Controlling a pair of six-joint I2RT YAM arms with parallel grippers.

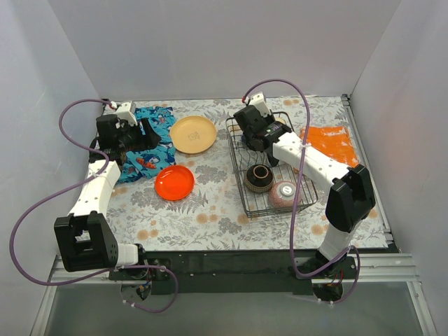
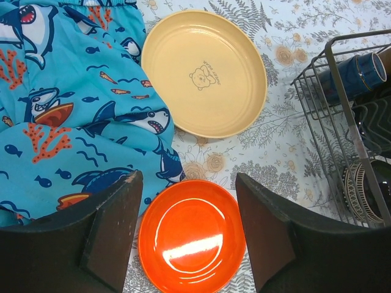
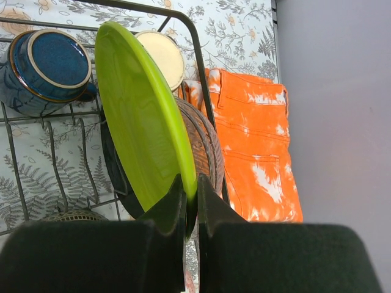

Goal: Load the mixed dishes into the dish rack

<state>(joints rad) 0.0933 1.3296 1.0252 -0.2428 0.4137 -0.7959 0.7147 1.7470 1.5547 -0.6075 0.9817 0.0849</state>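
Both right jaws pinch the green plate (image 3: 140, 116) at its rim; left jaws gape.

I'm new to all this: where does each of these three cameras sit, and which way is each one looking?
Top: fixed above and behind, looking down on the table; left arm, right arm and dish rack show.
Left wrist: on the left hand, looking down at the orange plate, yellow plate and blue cloth; its open fingers frame the bottom.
Right wrist: on the right hand, looking into the dish rack; its fingers pinch a green plate.
Shared: both wrist views show the blue mug in the dish rack.
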